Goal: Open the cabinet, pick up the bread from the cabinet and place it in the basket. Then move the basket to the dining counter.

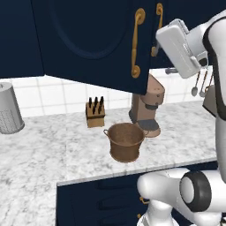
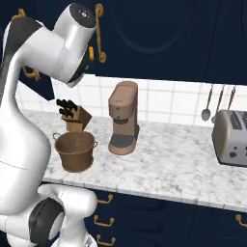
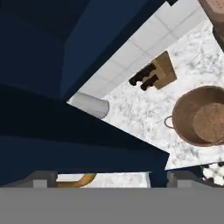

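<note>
Gripper (image 3: pixel 105 178): the two dark finger tips (image 3: pixel 43 178) are standing far apart at the bottom of the hand view, spread wide; nothing is lying between them; a curved piece of brass handle is showing just between and below the tips.
Cabinet (image 1: pixel 88 39): the dark navy door with the arched panel is hanging over the counter in the left base view, swung out from the wall row; its long brass handle (image 1: pixel 137 42) is running down near the door's right edge; a second brass handle is showing just to the right of it, beside the white hand housing.
Arm: the white hand housing is sitting high, close to the door's handle edge in the left base view.
Basket (image 1: pixel 126 141): the brown basket is standing upright on the marble counter (image 1: pixel 44 145), in front of the knife block (image 1: pixel 95 113) and just left of the brown coffee machine (image 1: pixel 148 106); in the hand view its woven floor is appearing bare.
Bread: cannot be made out in any picture.
Other items: a grey perforated cylinder (image 1: pixel 9 108) is standing at the counter's far left; a toaster (image 2: pixel 231 137) is standing at the far right, with ladles hanging on the tiled wall above it.
</note>
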